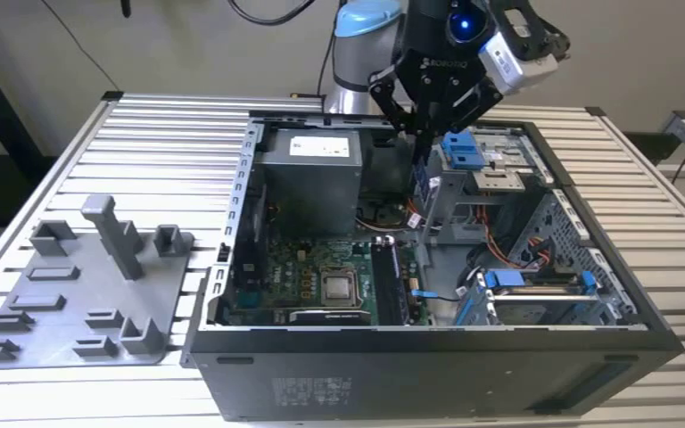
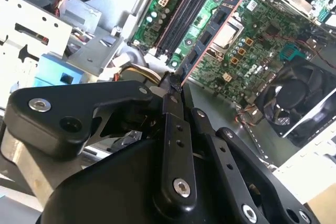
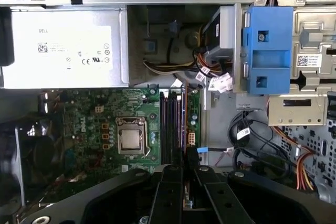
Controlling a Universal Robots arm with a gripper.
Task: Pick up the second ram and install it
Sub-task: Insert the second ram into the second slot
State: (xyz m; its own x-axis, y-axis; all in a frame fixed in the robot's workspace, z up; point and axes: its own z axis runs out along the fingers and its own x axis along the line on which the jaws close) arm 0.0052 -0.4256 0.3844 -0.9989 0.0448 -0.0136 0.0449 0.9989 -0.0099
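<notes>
My gripper hangs over the open computer case, shut on the second ram. The stick is thin and dark and points edge-on down into the case. In the second wrist view the fingers clamp one end of the second ram, whose black chips and reddish edge stretch out over the green motherboard. In the first wrist view the second ram shows as a thin line beside the black memory slots. It is above the board and apart from the slots.
The grey power supply and a blue drive bracket flank the gripper inside the case. A silver processor sits on the board, with a black fan nearby. A grey holder fixture lies on the slatted table at the exterior view's left.
</notes>
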